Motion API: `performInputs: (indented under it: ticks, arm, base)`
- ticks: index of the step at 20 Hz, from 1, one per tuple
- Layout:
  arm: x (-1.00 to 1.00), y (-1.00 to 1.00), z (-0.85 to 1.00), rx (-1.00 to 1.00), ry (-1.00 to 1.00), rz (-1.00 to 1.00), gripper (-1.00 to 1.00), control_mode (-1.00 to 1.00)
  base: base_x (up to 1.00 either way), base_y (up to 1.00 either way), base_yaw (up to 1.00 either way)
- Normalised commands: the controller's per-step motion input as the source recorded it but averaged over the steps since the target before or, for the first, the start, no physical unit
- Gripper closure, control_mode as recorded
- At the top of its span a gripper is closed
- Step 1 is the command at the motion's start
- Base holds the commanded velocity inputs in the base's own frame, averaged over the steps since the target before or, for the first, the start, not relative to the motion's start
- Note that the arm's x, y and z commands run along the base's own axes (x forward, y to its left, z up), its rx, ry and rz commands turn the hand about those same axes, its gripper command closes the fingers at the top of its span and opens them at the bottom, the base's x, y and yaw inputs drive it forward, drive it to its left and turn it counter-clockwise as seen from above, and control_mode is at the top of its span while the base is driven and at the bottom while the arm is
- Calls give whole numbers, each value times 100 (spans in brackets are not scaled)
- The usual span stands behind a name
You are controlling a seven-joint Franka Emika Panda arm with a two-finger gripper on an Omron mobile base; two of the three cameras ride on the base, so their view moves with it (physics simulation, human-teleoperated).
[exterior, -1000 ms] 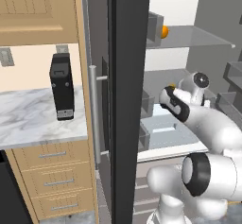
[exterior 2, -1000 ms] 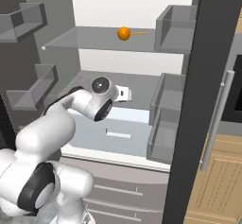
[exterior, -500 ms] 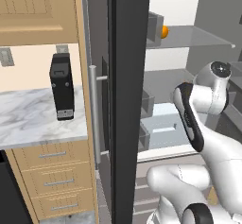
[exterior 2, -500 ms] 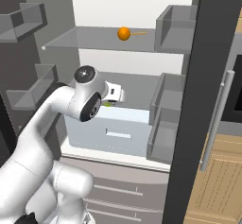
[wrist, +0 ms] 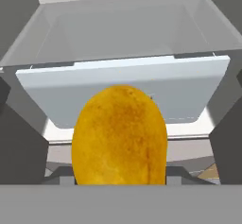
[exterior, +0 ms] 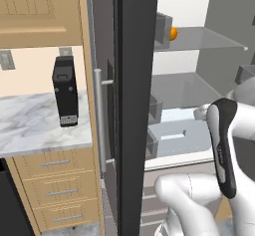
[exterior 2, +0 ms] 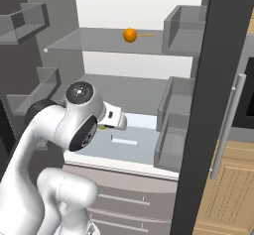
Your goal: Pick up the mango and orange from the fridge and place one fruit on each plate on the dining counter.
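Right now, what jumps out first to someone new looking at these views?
In the hand view, the big yellow mango sits close up between the dark fingers, with the pale fridge drawer behind it. Next, the bright orange alone on the upper glass shelf of the open fridge. Then the white arm reaching in front of the drawer.

From behind the arm on your left, you look forward and down past the open fridge door at the shelves. From behind on your right, you face the same shelves and drawer more squarely. Both share the orange. Your hand camera sits close behind the mango, facing the drawer.
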Motion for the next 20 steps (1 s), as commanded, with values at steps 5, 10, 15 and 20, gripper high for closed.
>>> performInputs:
  ticks: [5, 10, 15, 20]
  arm:
    - [-76, 3, 66, -1, 16, -8, 100, -100]
    - [-50, 0, 49, -2, 16, -10, 100, -100]
    - [-89, 3, 0, 3, 0, -3, 100, -100]
    - [-30, 0, 0, 1, 0, 0, 100, -100]
  base:
    - [0, 0, 0]
    - [0, 0, 0]
    - [0, 0, 0]
    - [0, 0, 0]
